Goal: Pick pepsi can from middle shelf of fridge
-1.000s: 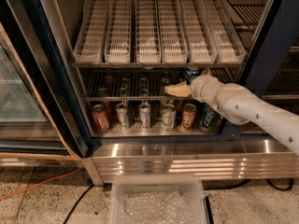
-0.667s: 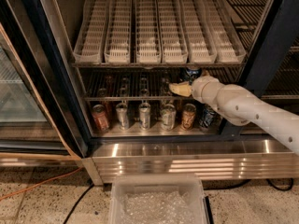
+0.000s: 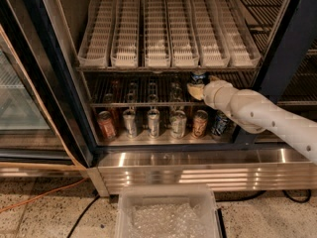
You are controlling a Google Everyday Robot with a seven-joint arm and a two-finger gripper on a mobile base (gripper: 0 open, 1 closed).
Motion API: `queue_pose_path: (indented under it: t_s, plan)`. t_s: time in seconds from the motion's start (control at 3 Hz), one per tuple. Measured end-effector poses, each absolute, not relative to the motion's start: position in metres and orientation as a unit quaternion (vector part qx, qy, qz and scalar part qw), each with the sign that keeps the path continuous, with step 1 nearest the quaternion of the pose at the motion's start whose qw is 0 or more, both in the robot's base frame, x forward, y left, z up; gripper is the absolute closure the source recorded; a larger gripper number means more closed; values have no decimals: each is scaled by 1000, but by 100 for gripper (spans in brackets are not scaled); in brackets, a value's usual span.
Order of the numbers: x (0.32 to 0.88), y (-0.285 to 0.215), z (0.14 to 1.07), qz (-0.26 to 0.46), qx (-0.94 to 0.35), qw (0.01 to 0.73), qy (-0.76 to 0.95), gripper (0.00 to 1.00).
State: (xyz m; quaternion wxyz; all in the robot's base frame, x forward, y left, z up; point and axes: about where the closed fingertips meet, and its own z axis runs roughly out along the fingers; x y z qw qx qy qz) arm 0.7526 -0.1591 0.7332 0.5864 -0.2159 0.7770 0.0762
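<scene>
Currently the glass door (image 3: pixel 22 108) stands swung open at far left, beside the black frame of the fridge (image 3: pixel 57 76). An orange cable (image 3: pixel 39 201) trails over the speckled stone floor (image 3: pixel 29 224) below the door. Inside, a row of white slotted trays (image 3: pixel 158 29) fills the upper level. Under them runs the middle shelf (image 3: pixel 143 103), a dark wire rack with a thin front rail. Lower down, the steel floor (image 3: pixel 163 139) carries an upright line of cans: an orange-brown can (image 3: pixel 105 125) at the left, then three silver cans (image 3: pixel 153 123), then a brown can (image 3: pixel 200 123). The pepsi can (image 3: pixel 199 77) stands on the middle shelf towards its right end, only its blue upper part showing. The claw (image 3: pixel 195 90) is at the shelf front, directly before the can and covering its lower part; whether it is apart or closed cannot be told. The white arm (image 3: pixel 267 115) reaches in from the right, crossing a dark blue can (image 3: pixel 220 125) on the steel floor. A ribbed steel base panel (image 3: pixel 198 172) spans the bottom, with a clear plastic bin (image 3: pixel 168 191) on the ground before it.
</scene>
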Motion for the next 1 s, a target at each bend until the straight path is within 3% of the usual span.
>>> queue_pose_path:
  t_s: [0.33,0.67,1.0]
  plan:
    - [753,-159,733,76,-216,586,777,89]
    - [753,-159,733,76,-216,586,777,100]
    - [753,-159,733,76,-216,586,777,100]
